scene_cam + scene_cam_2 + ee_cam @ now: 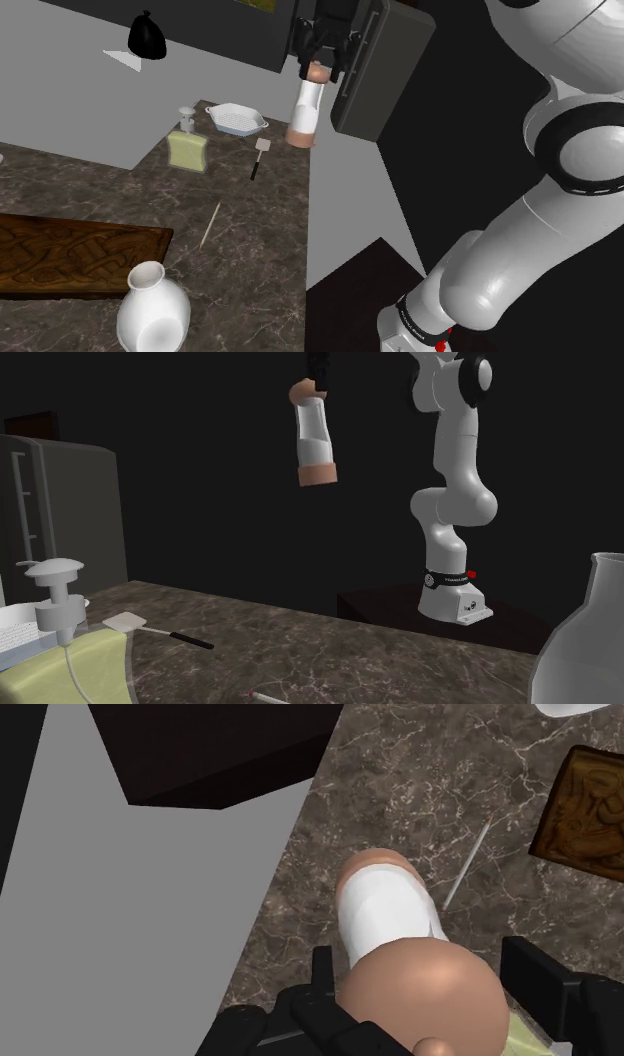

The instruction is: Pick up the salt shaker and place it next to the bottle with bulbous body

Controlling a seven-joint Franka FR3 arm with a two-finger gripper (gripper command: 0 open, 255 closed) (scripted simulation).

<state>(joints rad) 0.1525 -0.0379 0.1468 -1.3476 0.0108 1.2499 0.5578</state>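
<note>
The salt shaker (305,110) has a white body with tan caps at both ends. It hangs upright in the air above the far edge of the dark marble counter (260,260), with my gripper (318,62) shut on its top. In the second exterior view the shaker (314,444) hangs high, slightly tilted, from the gripper (317,374). Looking down along the gripper (425,994), its fingers clasp the shaker (390,914) on both sides. The white bulbous bottle (152,305) stands at the counter's near edge, far from the shaker, and its body (585,642) shows close at the second exterior view's right.
On the counter stand a yellow-green soap dispenser (187,148), a white baking dish (237,119), a spatula (259,157), a thin stick (210,224) and a carved wooden board (70,258). A dark cabinet (385,70) rises behind the gripper. A black bag (149,37) lies on the grey floor.
</note>
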